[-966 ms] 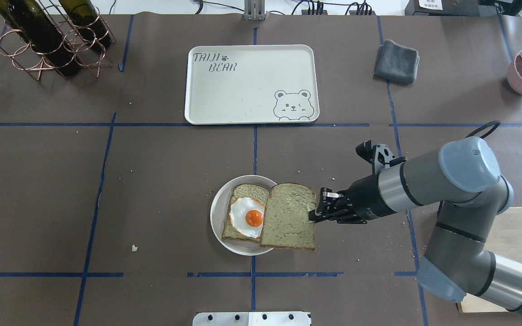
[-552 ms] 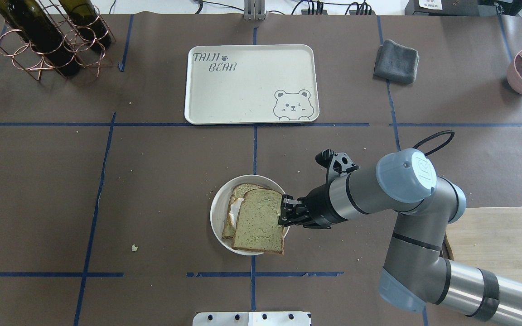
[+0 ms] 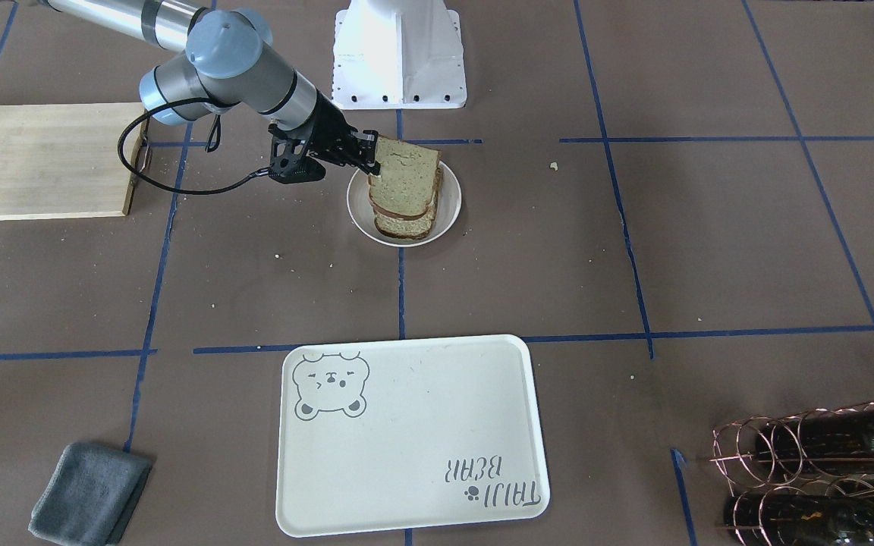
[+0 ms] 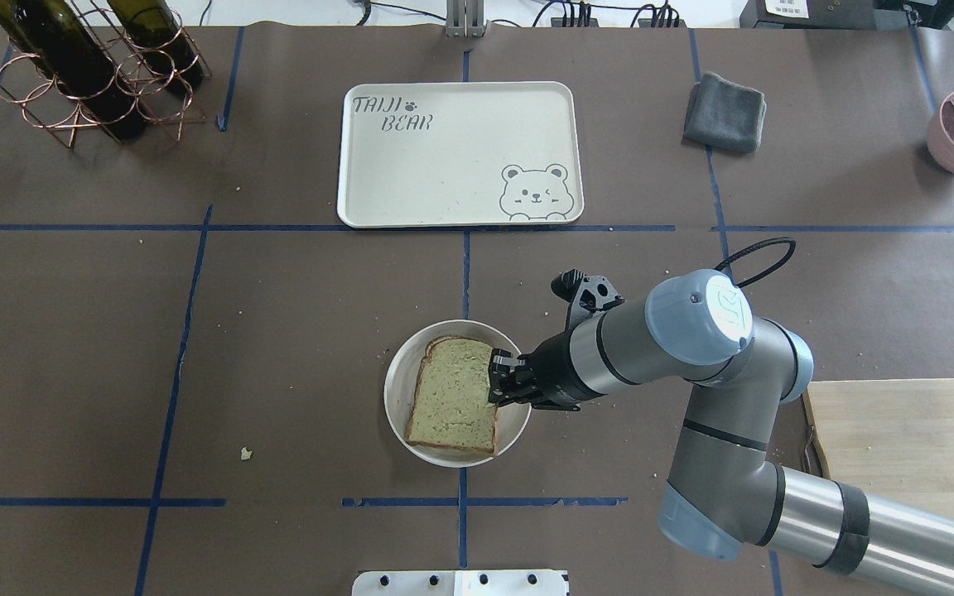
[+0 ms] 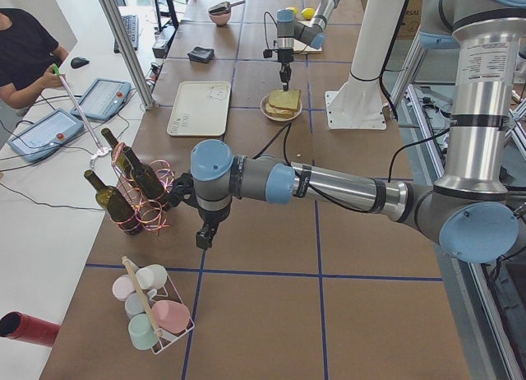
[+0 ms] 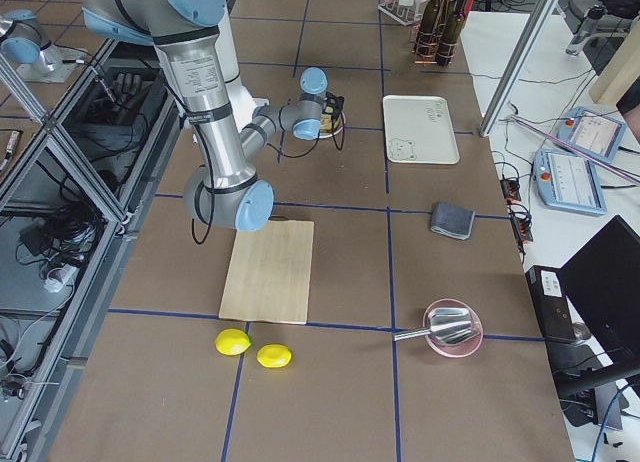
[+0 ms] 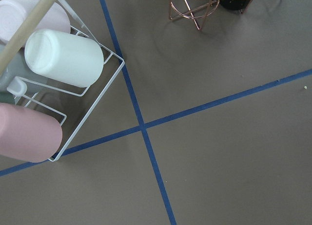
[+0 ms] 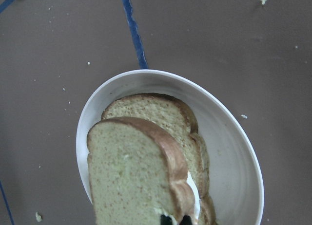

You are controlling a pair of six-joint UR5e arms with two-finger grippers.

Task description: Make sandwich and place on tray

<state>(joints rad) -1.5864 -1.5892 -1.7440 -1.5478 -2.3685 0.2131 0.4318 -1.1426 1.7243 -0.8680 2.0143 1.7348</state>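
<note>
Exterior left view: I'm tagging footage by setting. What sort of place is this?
Probably a robotics lab staged as a kitchen: a blue tape grid across the table, an operator beside control tablets, and wine bottles as props.

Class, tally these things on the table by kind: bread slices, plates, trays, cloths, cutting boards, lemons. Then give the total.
bread slices: 2
plate: 1
tray: 1
cloth: 1
cutting board: 1
lemons: 2
Total: 8

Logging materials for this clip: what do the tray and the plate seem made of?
The tray: likely matte plastic or melamine, given its flat cream surface and printed bear. The plate: apparently glazed white ceramic, smooth, softly shiny; possibly plastic.
</note>
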